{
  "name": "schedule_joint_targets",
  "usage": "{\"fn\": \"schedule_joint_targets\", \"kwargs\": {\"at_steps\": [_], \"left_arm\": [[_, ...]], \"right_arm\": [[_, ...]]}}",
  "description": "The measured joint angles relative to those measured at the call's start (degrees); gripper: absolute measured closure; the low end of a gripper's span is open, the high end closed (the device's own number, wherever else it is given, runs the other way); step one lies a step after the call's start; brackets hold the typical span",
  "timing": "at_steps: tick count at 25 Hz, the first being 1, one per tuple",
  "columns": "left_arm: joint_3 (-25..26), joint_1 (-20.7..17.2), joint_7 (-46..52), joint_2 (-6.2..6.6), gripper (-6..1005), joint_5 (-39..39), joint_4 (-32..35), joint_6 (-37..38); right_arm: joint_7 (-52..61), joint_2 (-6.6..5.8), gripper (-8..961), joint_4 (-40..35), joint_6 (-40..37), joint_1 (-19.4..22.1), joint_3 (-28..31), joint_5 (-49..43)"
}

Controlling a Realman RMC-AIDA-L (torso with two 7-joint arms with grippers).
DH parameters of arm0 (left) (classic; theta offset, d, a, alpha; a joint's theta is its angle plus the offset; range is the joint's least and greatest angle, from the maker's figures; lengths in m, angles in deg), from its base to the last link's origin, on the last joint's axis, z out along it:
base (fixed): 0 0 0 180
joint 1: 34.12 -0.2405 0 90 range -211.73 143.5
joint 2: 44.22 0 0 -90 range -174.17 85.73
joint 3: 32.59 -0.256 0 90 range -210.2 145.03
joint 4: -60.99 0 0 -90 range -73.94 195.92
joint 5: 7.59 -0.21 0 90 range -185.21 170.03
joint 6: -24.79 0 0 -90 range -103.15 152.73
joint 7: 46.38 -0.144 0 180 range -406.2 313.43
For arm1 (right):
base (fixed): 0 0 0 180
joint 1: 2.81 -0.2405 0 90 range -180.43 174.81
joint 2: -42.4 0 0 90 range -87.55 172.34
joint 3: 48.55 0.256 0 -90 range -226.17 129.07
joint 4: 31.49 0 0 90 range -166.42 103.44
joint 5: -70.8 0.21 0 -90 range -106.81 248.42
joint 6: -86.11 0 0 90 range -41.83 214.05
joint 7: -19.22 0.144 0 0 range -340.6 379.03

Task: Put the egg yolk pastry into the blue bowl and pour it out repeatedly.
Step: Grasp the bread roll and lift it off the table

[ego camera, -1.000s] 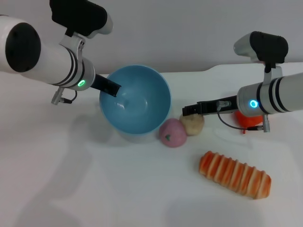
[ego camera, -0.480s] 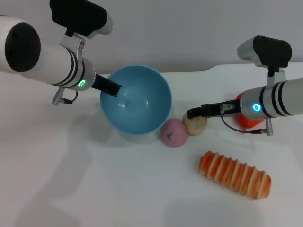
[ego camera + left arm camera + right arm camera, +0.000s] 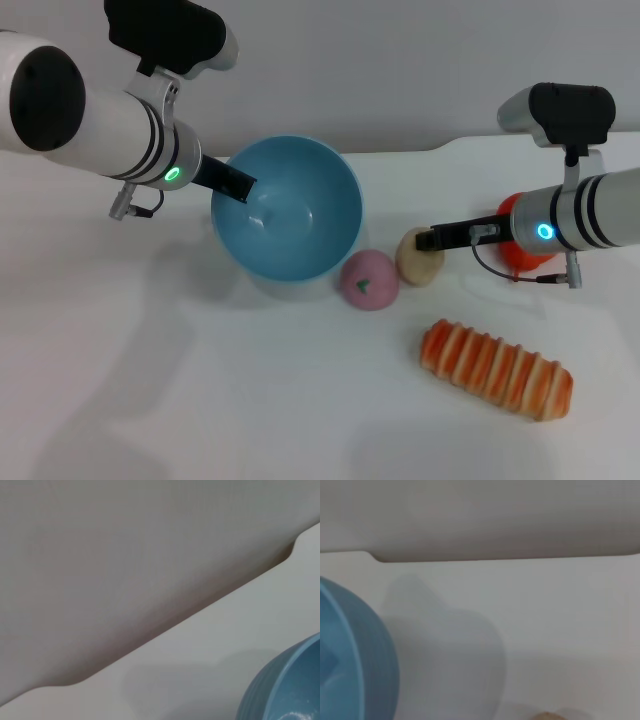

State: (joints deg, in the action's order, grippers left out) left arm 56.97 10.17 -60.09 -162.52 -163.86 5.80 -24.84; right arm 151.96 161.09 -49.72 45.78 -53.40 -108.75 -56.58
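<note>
The light blue bowl (image 3: 300,220) is tilted with its opening towards me, at the back middle of the white table. My left gripper (image 3: 232,184) is shut on its left rim, one dark finger inside the bowl. The bowl looks empty. It also shows in the left wrist view (image 3: 285,690) and in the right wrist view (image 3: 350,650). The beige egg yolk pastry (image 3: 415,264) lies on the table to the right of the bowl. My right gripper (image 3: 428,240) reaches in from the right, its tip over the pastry's top. A sliver of the pastry (image 3: 547,716) shows in the right wrist view.
A pink-mauve ball (image 3: 369,279) with a green speck lies between the bowl and the pastry, touching or nearly touching the pastry. A long orange-striped bread (image 3: 497,368) lies at the front right. An orange-red object (image 3: 522,250) sits behind my right arm.
My right gripper has drawn back to the right, and the pastry has shifted a little right, away from the bowl. The left arm and bowl have barely moved.
</note>
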Motion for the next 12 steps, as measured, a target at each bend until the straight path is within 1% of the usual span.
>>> {"fn": "schedule_joint_targets", "kwargs": {"at_steps": [4, 7, 9, 10, 11, 12], "left_arm": [[0.0, 0.01, 0.0, 0.04, 1000, 0.0, -0.01, 0.01], [0.0, 0.03, 0.0, 0.13, 1000, -0.01, -0.12, -0.14], [0.07, 0.13, 0.0, 0.18, 1000, 0.0, -0.31, -0.27], [0.15, 0.27, 0.0, 0.21, 1000, -0.02, -0.32, -0.33], [0.26, 0.5, 0.0, 0.21, 1000, -0.06, -0.24, -0.34], [0.36, 0.79, 0.0, 0.21, 1000, -0.13, -0.04, -0.34]], "right_arm": [[-3.13, 0.04, 725, -0.64, -0.22, 0.22, 0.01, 2.1], [-3.58, 0.04, 765, -3.22, -1.92, 0.73, -0.13, 2.42], [-3.6, 0.04, 808, -6.36, -4.91, 1.56, -0.16, 2.42], [-3.6, 0.02, 836, -9.93, -7.92, 2.53, -0.17, 2.42], [-3.6, 0.02, 848, -9.93, -7.92, 2.53, -0.17, 2.42], [-3.58, 0.0, 861, -11.97, -9.43, 3.05, -0.17, 2.42]]}}
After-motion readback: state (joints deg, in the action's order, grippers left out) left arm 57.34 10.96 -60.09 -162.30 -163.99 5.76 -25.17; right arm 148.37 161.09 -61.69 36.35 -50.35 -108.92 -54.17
